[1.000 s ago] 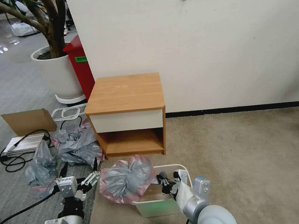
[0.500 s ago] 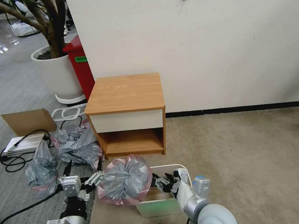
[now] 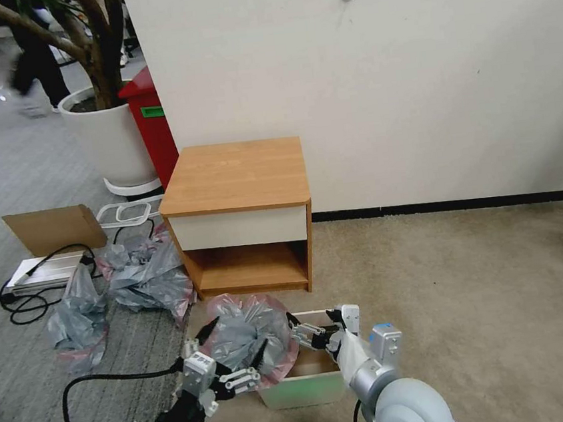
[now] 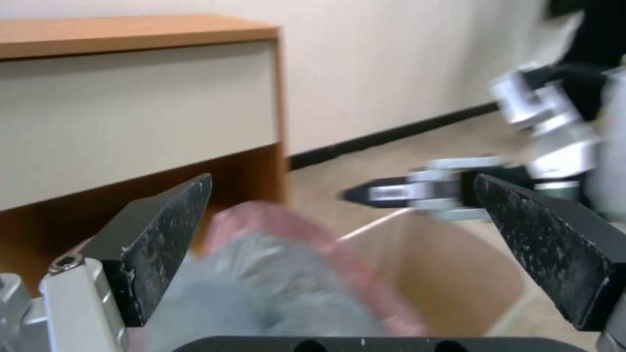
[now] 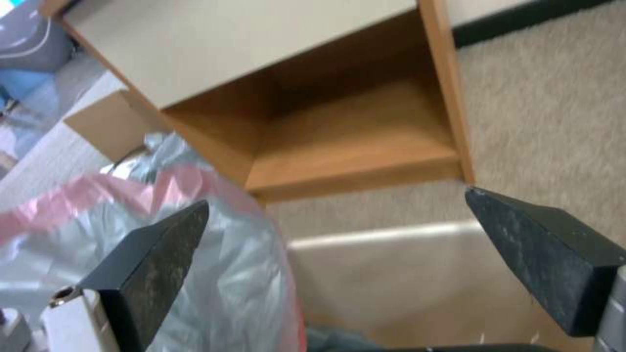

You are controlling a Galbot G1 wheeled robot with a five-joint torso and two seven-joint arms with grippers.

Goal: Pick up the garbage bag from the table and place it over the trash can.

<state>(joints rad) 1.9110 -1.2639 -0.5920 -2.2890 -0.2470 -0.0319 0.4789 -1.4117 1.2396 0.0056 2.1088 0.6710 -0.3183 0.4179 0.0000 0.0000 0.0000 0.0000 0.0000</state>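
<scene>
The garbage bag [image 3: 244,332] is a crumpled grey bundle with a pink rim, lying over the left side of the trash can [image 3: 300,391] on the carpet. In front of the table [image 3: 237,175], my left gripper [image 3: 237,334] is open at the bag's near left side, one finger on either side of the bundle. The left wrist view shows the bag [image 4: 274,278] low between its fingers [image 4: 163,234], beside the can's bare inside [image 4: 450,274]. My right gripper [image 3: 302,333] is open over the can's mouth, to the right of the bag [image 5: 195,264].
Duller grey-and-pink bags [image 3: 144,272] lie on the floor left of the table, with a cardboard box [image 3: 55,228] and black cables [image 3: 29,301]. A red bin [image 3: 151,124] and a white planter [image 3: 109,138] stand behind. Open carpet [image 3: 472,298] lies to the right.
My left gripper has swung right from the floor beside the bag and now straddles it. The bag has been nudged slightly right over the can. The right gripper rose a little.
</scene>
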